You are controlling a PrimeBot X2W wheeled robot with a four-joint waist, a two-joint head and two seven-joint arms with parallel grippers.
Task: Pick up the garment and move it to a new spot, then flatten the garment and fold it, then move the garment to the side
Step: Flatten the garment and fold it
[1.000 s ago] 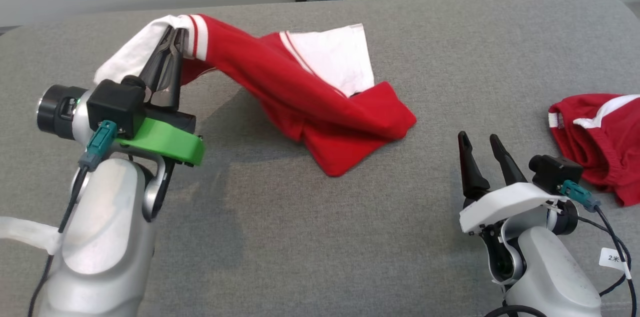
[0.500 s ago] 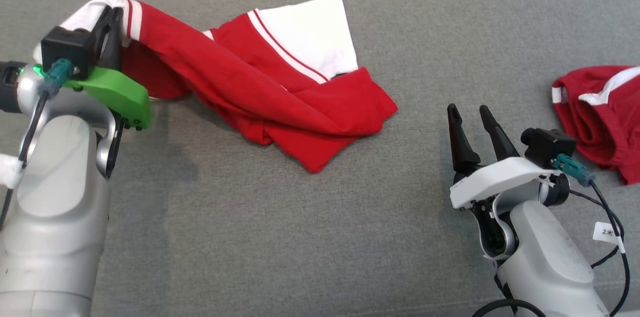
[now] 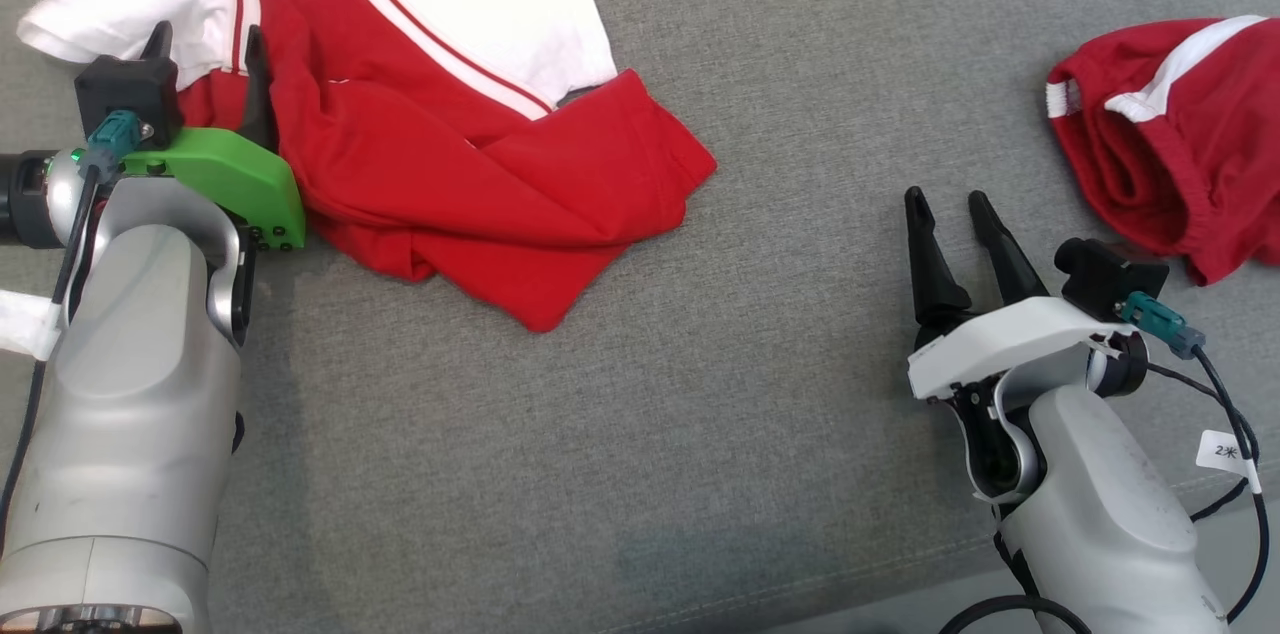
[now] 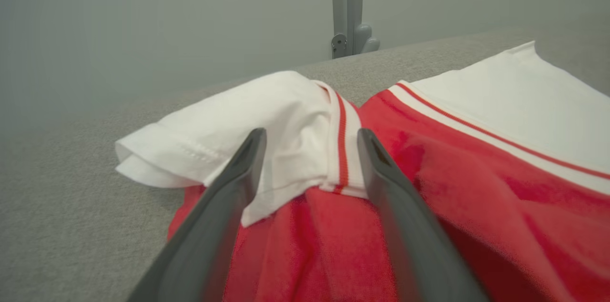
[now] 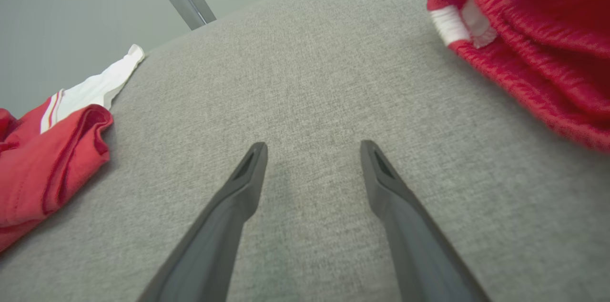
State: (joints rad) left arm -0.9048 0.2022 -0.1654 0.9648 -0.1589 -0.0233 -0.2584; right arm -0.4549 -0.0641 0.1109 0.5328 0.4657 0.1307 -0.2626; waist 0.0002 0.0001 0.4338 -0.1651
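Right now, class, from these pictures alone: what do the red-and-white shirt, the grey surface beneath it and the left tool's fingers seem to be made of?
Shirt: soft matte knit, perhaps cotton or polyester; it creases limply.
Grey surface: matte woven cloth; fine weave shows.
Fingers of the left tool: dark, smooth, dull sheen, probably hard plastic; rubber possible.

Head camera looks steeply down at the table (image 3: 700, 364); both wrist cameras skim low across it, all sharing the shirt (image 4: 429, 173).

Two garments, a shirt (image 3: 480, 184) and shorts (image 3: 1180, 164); two grippers, left gripper (image 3: 206, 32) and right gripper (image 3: 944, 198); one table (image 3: 700, 414).
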